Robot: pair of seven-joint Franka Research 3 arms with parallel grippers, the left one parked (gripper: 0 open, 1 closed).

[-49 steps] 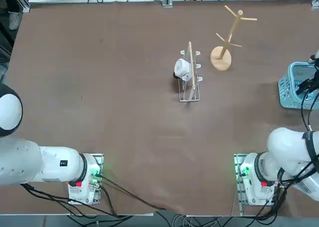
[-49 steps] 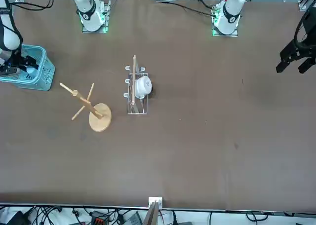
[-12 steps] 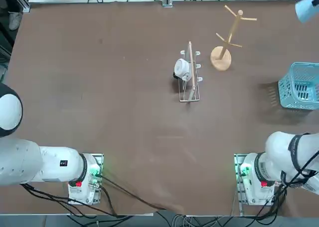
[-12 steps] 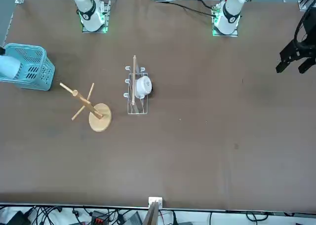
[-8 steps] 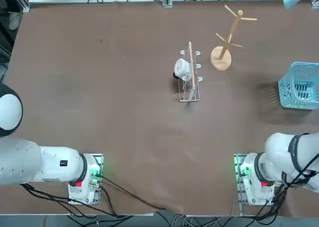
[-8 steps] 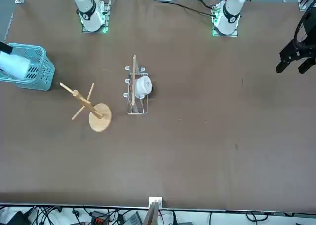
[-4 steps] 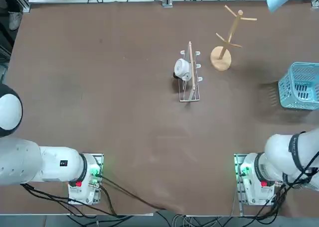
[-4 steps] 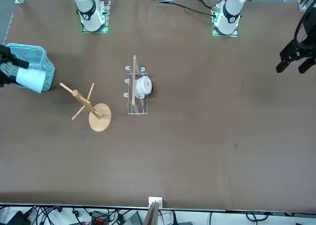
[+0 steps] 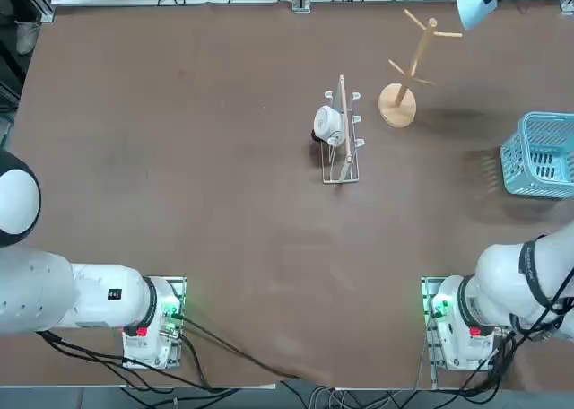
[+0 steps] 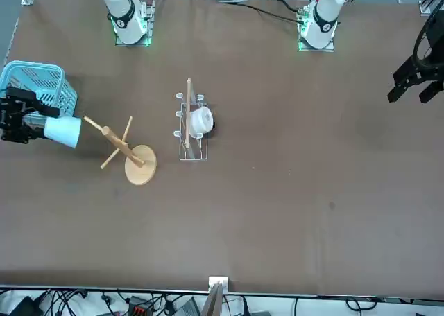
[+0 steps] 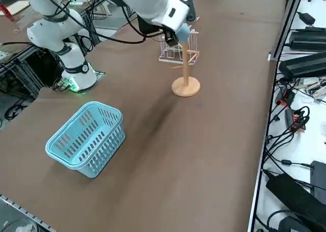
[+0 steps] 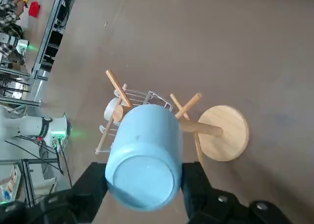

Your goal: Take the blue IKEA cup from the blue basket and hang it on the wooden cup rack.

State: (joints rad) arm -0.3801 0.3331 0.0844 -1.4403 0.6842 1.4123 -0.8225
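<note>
My right gripper [image 12: 142, 182] is shut on the blue IKEA cup [image 12: 144, 153], held on its side in the air with its base toward the wrist camera. In the front view the cup [image 10: 62, 131] hangs just beside the upper pegs of the wooden cup rack [image 10: 116, 142], mouth toward them, with the gripper [image 10: 36, 123] behind it. From overhead the cup [image 9: 473, 8] is high near the table's far edge, right of the rack [image 9: 409, 65]. The blue basket [image 9: 543, 153] stands near the right edge with nothing showing inside it.
A wire-and-wood dish rack [image 9: 342, 138] with a white mug [image 9: 326, 122] leaning on it stands mid-table, just left of the cup rack's round base [image 9: 397, 104]. Cables and gear lie beyond the far edge [image 11: 300, 64].
The gripper has carried the cup away from above the basket, leftward along the table's far side, to just beside the rack's pegs. The basket and rack have not moved.
</note>
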